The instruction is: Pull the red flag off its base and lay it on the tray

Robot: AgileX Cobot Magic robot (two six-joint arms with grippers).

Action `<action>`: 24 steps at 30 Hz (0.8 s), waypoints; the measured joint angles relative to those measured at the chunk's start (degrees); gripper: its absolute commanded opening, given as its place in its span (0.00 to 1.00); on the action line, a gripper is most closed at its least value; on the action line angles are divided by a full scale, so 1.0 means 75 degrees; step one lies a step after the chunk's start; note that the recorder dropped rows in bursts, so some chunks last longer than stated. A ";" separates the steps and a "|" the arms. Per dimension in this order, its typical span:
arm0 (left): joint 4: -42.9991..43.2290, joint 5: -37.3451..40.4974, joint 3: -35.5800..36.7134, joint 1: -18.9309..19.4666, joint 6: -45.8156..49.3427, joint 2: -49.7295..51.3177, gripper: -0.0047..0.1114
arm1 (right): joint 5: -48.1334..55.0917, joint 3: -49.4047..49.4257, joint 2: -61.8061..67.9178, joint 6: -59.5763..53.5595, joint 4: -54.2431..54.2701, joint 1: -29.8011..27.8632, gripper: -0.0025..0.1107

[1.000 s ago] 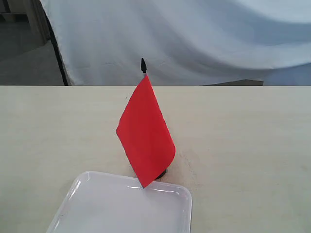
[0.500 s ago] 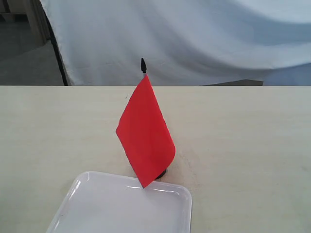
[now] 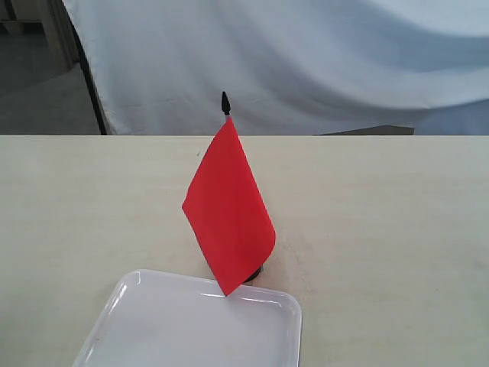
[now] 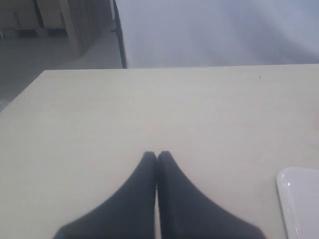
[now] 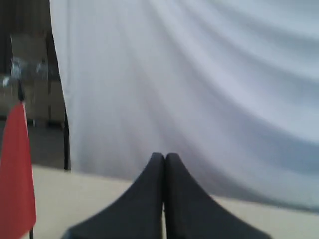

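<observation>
In the exterior view the red flag (image 3: 228, 210) stands upright in the middle of the frame, still planted in its base (image 3: 254, 273). Only a dark sliver of the base shows, low and just right of the cloth's bottom corner. The flag's black tip (image 3: 225, 102) rises above the far edge of the pale worktop (image 3: 382, 229) against a hanging white cloth (image 3: 306, 61) that fills the upper part of the frame. The stick itself is mostly hidden behind the red fabric, which hangs slanted, and its lowest corner overlaps the far rim of the tray (image 3: 294, 321) in the picture. The tray lies flat on the worktop at the lower left centre of the frame, just in front of the base, and is cut off by the bottom edge. In the left wrist view the left tool (image 4: 157, 155) is closed, its two dark fingers pressed together with nothing between them, above bare worktop, and a corner of the tray (image 4: 299, 199) is also in the shot. In the right wrist view the right tool (image 5: 165, 157) is likewise closed on nothing and faces the white cloth, with the red flag (image 5: 16, 169) off to one side, apart from it.
</observation>
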 measured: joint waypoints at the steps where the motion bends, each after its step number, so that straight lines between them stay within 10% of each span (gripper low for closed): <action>1: 0.0000 0.0000 0.0000 0.0000 0.0000 0.0000 0.04 | -0.0615 0.0000 0.0000 0.0000 0.0000 0.0000 0.02; 14: 0.0000 0.0000 0.0000 0.0000 0.0000 0.0000 0.04 | -0.3252 0.0000 -0.0005 0.3110 0.0000 0.0000 0.02; 24: 0.0000 0.0000 0.0000 0.0000 0.0000 0.0000 0.04 | -0.4800 0.0000 0.1326 0.2746 0.0055 0.0000 0.02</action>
